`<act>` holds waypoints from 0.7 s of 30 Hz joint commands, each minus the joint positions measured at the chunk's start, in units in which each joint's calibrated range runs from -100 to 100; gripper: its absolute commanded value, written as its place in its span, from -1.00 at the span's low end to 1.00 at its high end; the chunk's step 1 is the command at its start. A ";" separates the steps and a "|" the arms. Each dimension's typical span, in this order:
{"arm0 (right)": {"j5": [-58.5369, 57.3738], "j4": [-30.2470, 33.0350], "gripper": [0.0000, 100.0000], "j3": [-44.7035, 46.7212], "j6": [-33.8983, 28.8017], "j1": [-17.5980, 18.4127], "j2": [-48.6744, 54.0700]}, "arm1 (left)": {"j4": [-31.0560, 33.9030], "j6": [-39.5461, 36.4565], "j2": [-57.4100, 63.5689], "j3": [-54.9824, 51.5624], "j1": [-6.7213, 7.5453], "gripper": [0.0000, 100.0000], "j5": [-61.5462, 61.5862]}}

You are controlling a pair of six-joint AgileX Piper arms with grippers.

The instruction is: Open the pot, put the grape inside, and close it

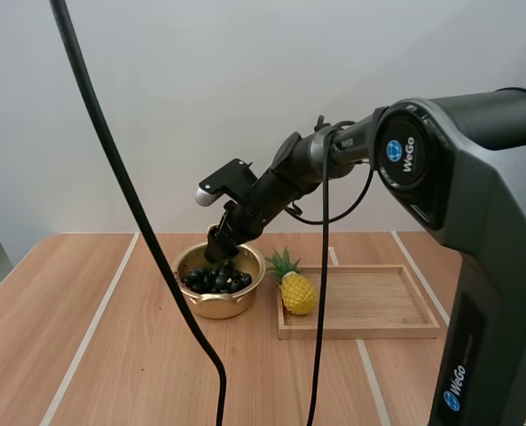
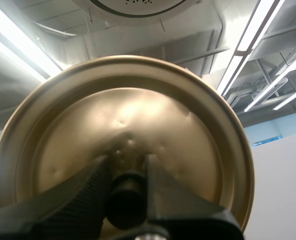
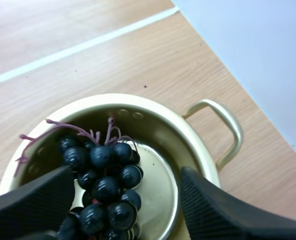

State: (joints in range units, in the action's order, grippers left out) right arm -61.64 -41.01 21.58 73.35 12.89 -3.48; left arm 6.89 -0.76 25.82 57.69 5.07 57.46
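A gold pot [image 1: 220,303] stands uncovered on the table with a bunch of dark grapes [image 1: 216,279] lying inside it. My right gripper [image 1: 218,249] hangs over the pot's opening. In the right wrist view its fingers [image 3: 215,212] stand wide apart over the grapes [image 3: 105,185], which rest in the pot [image 3: 207,170] free of them. My left gripper [image 2: 127,187] is shut on the dark knob [image 2: 126,200] of the gold lid [image 2: 123,130] and holds it up in the air.
A wooden tray [image 1: 369,306] lies to the right of the pot. A yellow toy pineapple [image 1: 295,287] stands at the tray's left end, close to the pot. My right arm's column [image 1: 480,266] rises at the near right.
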 commanded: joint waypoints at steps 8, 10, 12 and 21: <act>-5.42 5.77 1.00 -0.35 -6.36 -0.74 10.02 | 0.61 -0.56 0.22 0.17 -0.12 -1.00 -2.47; -6.61 6.01 1.00 -0.35 -7.84 -1.51 12.04 | 0.61 -0.56 0.22 0.17 -0.12 -1.00 -2.47; -8.79 6.10 1.00 -0.35 -9.62 -2.65 14.55 | 0.61 -0.56 0.22 0.17 -0.12 -1.00 -2.47; -21.94 6.24 1.00 -0.35 -12.02 -7.35 28.21 | 0.61 -0.56 0.22 0.17 -0.12 -1.00 -2.47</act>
State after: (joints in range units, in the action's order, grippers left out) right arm -78.35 -34.98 21.58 61.97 6.46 20.45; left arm 6.89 -0.76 25.82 57.69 5.07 57.46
